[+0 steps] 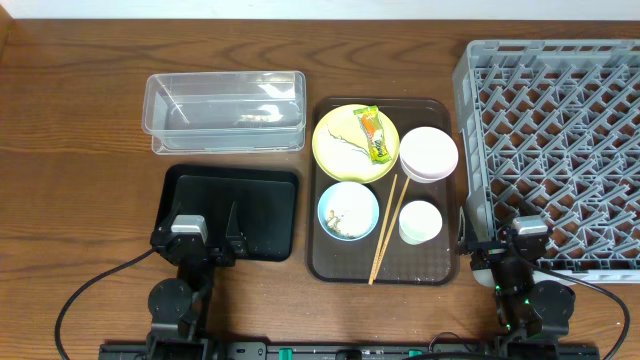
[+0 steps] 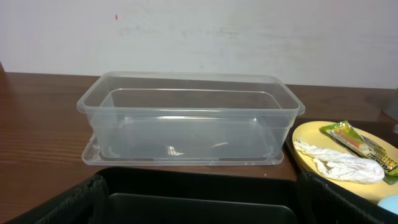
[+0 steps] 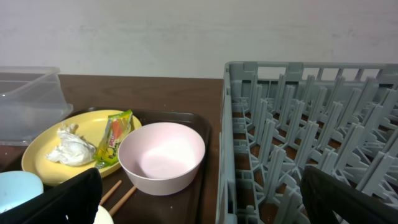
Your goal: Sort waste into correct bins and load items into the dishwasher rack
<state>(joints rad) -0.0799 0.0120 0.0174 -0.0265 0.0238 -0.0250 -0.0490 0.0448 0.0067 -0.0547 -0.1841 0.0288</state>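
Two wooden chopsticks side by side on the brown serving tray, between light blue bowl and small white cup, long axis near-to-far, far ends leaning right. Left gripper well above the black tray, right gripper beside the near-left corner of the dishwasher rack, both level, aimed away, jaws wide apart, empty.

Table: wood, open grain is seen, low sheen.
Tub, ahead of the left pincer: clear plastic, glossy, reflections are carried on the walls.
Black tray, below that pincer: smooth plastic, slight shine.
Rack, right of the right pincer: grey moulded plastic, matt.
Wrapper: printed film, glossy.
Scrap: white, crumpled, paper-like, matt.
Pink-white bowl: smooth, soft sheen.
Chopsticks: bare wood, matt.
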